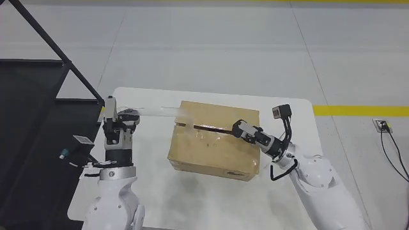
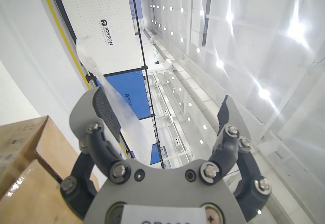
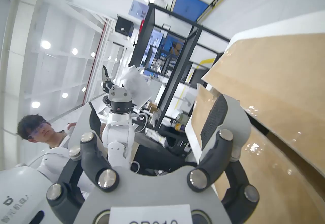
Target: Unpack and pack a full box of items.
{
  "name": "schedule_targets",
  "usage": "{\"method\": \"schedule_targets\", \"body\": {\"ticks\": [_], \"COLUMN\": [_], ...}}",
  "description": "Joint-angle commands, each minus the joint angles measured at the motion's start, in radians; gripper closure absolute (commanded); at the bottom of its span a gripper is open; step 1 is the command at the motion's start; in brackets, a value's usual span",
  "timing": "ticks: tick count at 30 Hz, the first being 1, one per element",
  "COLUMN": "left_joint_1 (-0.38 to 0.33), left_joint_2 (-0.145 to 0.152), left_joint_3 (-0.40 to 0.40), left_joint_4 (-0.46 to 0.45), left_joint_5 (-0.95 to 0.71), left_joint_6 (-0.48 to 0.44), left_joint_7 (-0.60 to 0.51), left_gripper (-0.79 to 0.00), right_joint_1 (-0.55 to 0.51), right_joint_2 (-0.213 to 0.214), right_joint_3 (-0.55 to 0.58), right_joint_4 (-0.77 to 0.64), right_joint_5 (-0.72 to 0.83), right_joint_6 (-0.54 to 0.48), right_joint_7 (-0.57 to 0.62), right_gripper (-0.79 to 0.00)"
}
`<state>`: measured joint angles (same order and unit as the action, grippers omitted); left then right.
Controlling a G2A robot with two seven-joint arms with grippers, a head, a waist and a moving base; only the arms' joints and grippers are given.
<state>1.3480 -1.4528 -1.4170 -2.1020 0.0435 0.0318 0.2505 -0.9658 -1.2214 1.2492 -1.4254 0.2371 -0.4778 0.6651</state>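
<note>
Box: the cardboard box (image 1: 214, 147) stands upright near the middle of the white table (image 1: 153, 185), with its top flaps lying flat and closed.

Seam: a dark slit (image 1: 208, 128) runs along the top where the two flaps meet. It looks unsealed there, but I cannot tell whether any tape is left elsewhere on the lid.

Tape: a clear strip (image 1: 160, 109) stretches from the box's far corner on the robot's left toward the left arm. Whether its far end is stuck to the cardboard cannot be made out.

Progress: I judge this to be early, in the unsealing step. No items lie on the table and the contents are hidden under the flaps. What is left is to get rid of the strip, lift the flaps, take the items out, put them back and close the box.

Right gripper: the right gripper (image 1: 238, 129) lies over the box top at the near end of the slit. Its jaws are spread and hold nothing. One of its finger pads (image 3: 213, 118) sits right against the edge of a flap and appears to touch it.

Left gripper: the left gripper (image 1: 120, 112) is raised beside the box on the robot's left, pointing upward. Its jaws are spread wide and clamp nothing. The strip clings to one finger pad (image 2: 106, 110) and trails away from it, stuck on rather than pinched.
</note>
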Motion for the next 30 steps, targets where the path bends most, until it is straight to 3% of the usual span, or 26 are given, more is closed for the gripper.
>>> {"method": "schedule_targets", "body": {"ticks": [1,3,9,12,16,26,27,29,30], "left_joint_1": [-0.004,0.005,0.005,0.004,-0.011,-0.066,-0.071,-0.080,-0.084], "left_joint_2": [0.001,0.005,0.005,0.002,-0.008,-0.029,-0.031,-0.035,-0.036], "left_joint_3": [0.012,0.009,0.009,0.027,0.078,0.195,0.203,0.215,0.219], "left_joint_4": [-0.006,0.005,0.005,-0.004,-0.030,-0.021,-0.018,-0.012,-0.011], "left_joint_5": [0.051,0.139,0.139,0.122,0.067,0.084,0.084,0.084,0.083], "left_joint_6": [0.010,-0.024,-0.024,-0.008,0.052,0.164,0.169,0.176,0.180], "left_joint_7": [-0.004,-0.016,-0.016,-0.007,0.021,0.092,0.096,0.103,0.104], "left_gripper": [-0.785,-0.785,-0.785,-0.785,-0.785,-0.785,-0.785,-0.785,-0.785], "right_joint_1": [0.022,0.022,0.004,-0.043,-0.104,-0.227,-0.240,-0.265,-0.273], "right_joint_2": [-0.001,-0.001,0.000,0.001,-0.003,-0.019,-0.021,-0.027,-0.030], "right_joint_3": [-0.004,-0.004,-0.008,0.001,0.000,-0.022,-0.027,-0.047,-0.057], "right_joint_4": [0.005,0.005,-0.024,-0.089,-0.174,-0.311,-0.326,-0.345,-0.350], "right_joint_5": [0.011,0.011,-0.042,-0.246,-0.507,-0.991,-1.052,-1.154,-1.202], "right_joint_6": [0.007,0.007,-0.035,-0.159,-0.221,-0.168,-0.139,-0.084,-0.050], "right_joint_7": [0.048,0.048,0.018,-0.108,-0.280,-0.680,-0.725,-0.818,-0.858], "right_gripper": [-0.785,-0.785,-0.785,-0.785,-0.785,-0.785,-0.708,-0.397,-0.376]}}
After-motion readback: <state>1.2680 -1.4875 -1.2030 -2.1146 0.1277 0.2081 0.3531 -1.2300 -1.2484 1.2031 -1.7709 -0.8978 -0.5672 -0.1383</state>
